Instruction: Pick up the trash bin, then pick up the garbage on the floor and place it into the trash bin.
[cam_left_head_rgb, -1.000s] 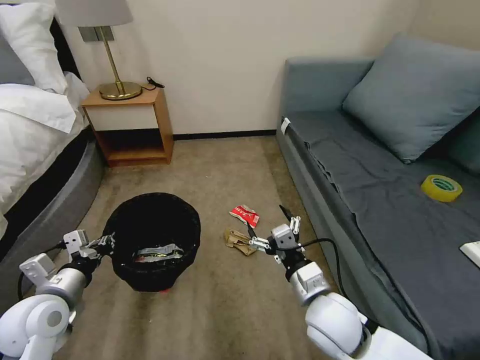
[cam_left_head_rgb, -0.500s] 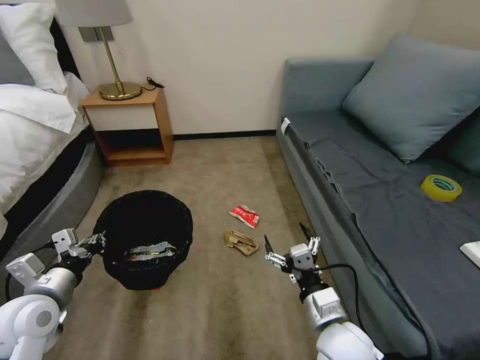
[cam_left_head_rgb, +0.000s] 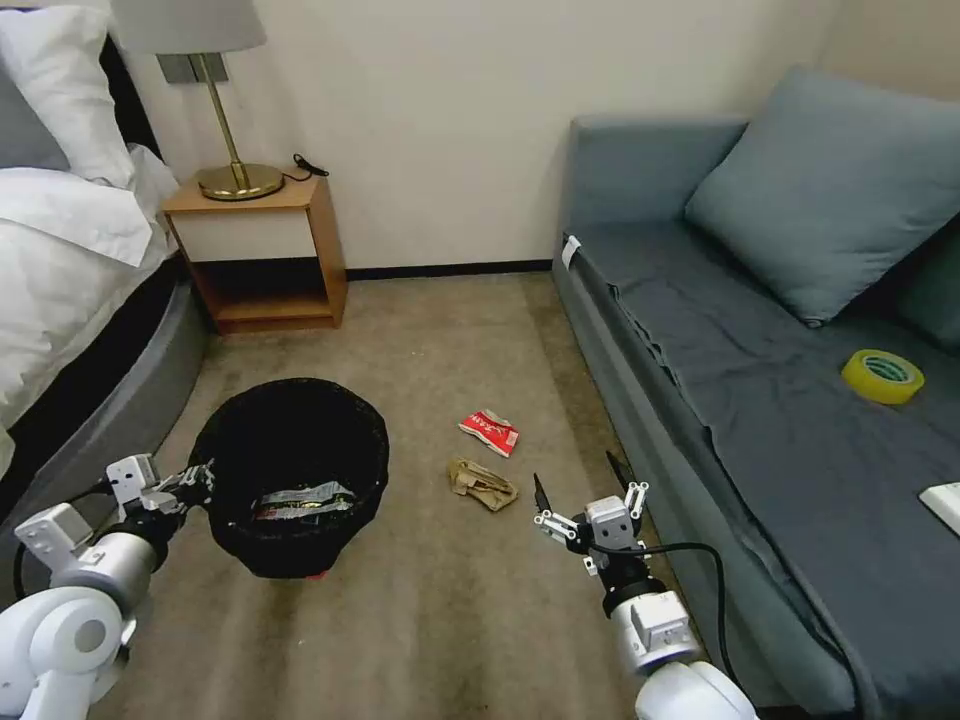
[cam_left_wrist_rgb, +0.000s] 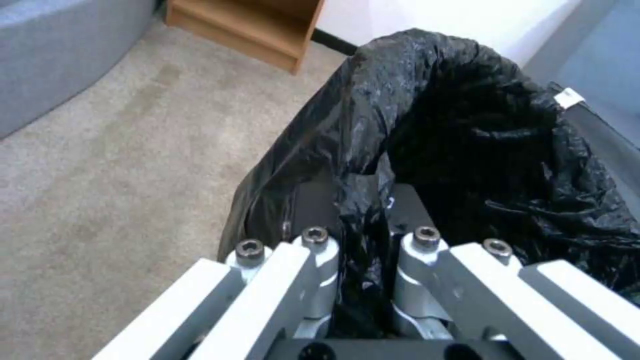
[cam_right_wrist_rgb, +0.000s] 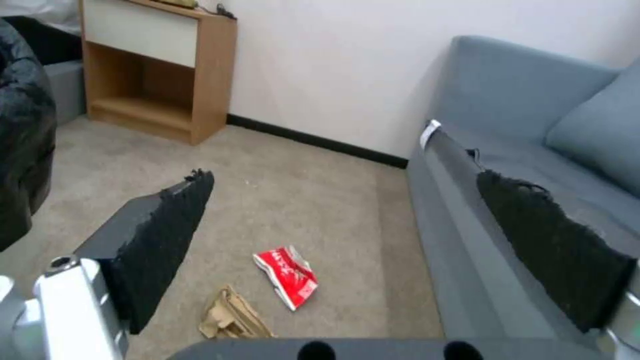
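Now the left gripper (cam_left_head_rgb: 203, 478) pinches the round trash bin's (cam_left_head_rgb: 290, 480) crinkly black bag; the right gripper (cam_left_head_rgb: 582, 487) hangs wide open near crumpled brown paper (cam_left_head_rgb: 482, 483).

The beige carpeted floor (cam_left_head_rgb: 440, 620) carries a red-and-white packet (cam_left_head_rgb: 490, 431) and, just beside it, crumpled brown paper (cam_left_head_rgb: 481, 484) (both near the sofa's (cam_left_head_rgb: 760, 420) front edge).

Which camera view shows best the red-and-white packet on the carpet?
The right wrist view: the red-and-white packet lies large between the open right gripper's fingers, its crumpled shape plain. The head view shows it smaller, beyond the crumpled brown paper. The left wrist view looks at the trash bin instead.
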